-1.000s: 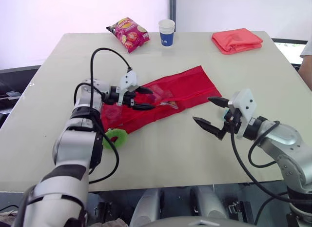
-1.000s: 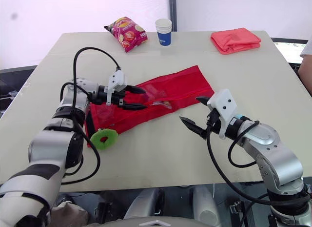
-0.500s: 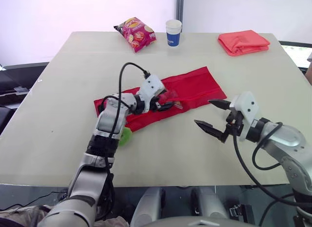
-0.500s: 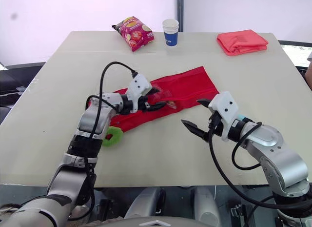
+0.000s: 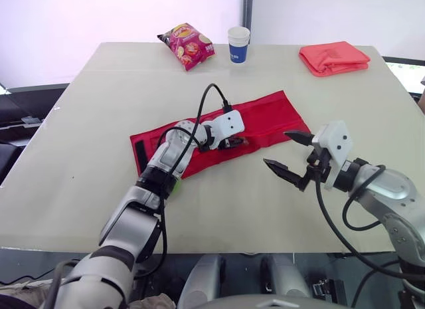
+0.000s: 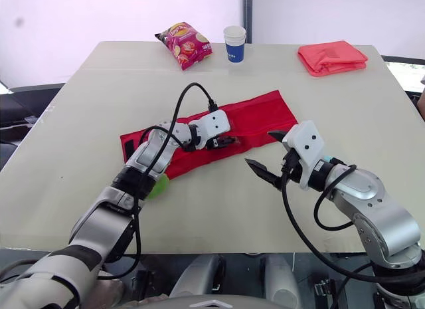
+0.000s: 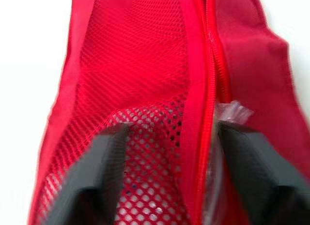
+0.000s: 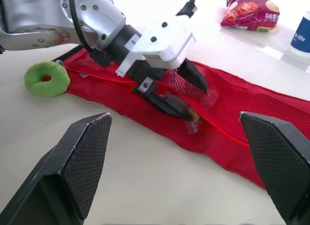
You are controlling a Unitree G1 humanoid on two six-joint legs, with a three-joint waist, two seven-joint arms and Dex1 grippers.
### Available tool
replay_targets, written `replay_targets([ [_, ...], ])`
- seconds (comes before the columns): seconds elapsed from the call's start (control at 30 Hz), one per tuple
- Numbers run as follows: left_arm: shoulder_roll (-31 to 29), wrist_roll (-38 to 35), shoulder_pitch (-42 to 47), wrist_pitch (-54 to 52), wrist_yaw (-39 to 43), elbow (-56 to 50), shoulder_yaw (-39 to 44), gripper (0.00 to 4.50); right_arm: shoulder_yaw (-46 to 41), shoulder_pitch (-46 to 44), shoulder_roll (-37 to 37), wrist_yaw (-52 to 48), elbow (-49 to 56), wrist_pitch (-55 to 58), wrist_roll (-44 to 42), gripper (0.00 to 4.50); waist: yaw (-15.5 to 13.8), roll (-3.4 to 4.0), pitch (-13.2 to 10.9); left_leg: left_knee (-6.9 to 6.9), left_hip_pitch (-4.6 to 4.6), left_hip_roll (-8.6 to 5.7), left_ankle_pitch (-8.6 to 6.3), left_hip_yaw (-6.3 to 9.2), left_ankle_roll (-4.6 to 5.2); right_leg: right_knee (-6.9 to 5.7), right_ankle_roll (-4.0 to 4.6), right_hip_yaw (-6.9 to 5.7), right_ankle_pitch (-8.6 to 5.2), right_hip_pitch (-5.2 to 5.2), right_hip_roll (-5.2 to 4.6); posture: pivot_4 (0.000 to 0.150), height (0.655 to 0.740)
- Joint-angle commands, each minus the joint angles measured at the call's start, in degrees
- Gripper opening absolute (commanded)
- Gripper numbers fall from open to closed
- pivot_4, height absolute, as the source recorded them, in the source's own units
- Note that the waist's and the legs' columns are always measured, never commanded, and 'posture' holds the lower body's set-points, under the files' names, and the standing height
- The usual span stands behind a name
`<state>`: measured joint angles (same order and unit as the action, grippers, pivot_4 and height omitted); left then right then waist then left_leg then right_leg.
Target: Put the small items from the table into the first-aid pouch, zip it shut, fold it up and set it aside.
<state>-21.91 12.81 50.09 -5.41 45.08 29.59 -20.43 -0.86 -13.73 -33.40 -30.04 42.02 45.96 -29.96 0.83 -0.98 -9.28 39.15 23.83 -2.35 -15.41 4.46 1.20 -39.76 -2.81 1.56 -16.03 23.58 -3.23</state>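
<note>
Left gripper (image 8: 199,101) closing, fingers spread across the long red mesh pouch (image 5: 272,113) zip. I'd nudge the clear-wrapped packet (image 7: 233,110) fully inside, gently. Right gripper (image 5: 276,147) hangs open nearby.

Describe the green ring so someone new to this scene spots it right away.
On the beige table, a long red mesh pouch lies across the middle. At its end toward the robot's left, just off the near edge, sits a small green ring. It is the only green thing there, doughnut-shaped with a centre hole.
</note>
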Motion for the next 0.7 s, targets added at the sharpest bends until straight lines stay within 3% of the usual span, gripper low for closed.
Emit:
replay_targets([
  [0.03,0.5,1.3,2.5,7.4,-0.8,6.6,-0.6,1.25,-0.5,0.2,-0.3,1.0,2.4,-0.2,-0.2,4.5,0.0,0.0,0.0,0.0,0.0,0.0,0.0,0.0,0.0,0.0,0.0,0.0,0.0,0.0,0.0,0.15,0.74],
  [0.13,-0.7,2.8,4.6,16.2,0.3,12.7,-1.9,0.09,-0.7,0.3,-0.1,1.8,2.7,0.0,-0.3,4.5,0.1,0.0,0.0,0.0,0.0,-0.01,0.0,0.0,0.0,-0.01,0.0,-0.01,0.0,0.0,0.0,0.15,0.74],
  [0.33,-3.2,4.0,9.1,40.1,3.7,24.0,-3.6,0.09,-1.3,1.1,-0.7,2.5,3.4,0.4,-0.7,4.5,0.1,-0.01,0.0,-0.01,0.0,-0.02,0.0,0.0,0.0,0.0,0.0,-0.01,0.0,0.01,0.01,0.15,0.74],
  [0.47,-4.0,1.2,11.3,56.0,11.0,29.7,-3.3,0.09,-2.1,1.4,-1.0,2.9,4.0,1.0,-1.2,4.5,0.0,-0.01,0.0,-0.01,0.01,-0.02,0.0,0.0,0.0,0.0,0.0,-0.03,0.0,0.01,0.0,0.15,0.74],
  [0.7,-4.5,-3.3,14.6,66.9,22.0,37.0,-1.1,0.09,-6.5,4.5,-3.8,3.0,6.6,3.1,-3.6,4.5,0.1,-0.04,0.0,0.0,0.04,-0.05,-0.01,0.01,0.03,0.03,0.0,-0.06,0.0,0.0,0.0,0.15,0.74],
])
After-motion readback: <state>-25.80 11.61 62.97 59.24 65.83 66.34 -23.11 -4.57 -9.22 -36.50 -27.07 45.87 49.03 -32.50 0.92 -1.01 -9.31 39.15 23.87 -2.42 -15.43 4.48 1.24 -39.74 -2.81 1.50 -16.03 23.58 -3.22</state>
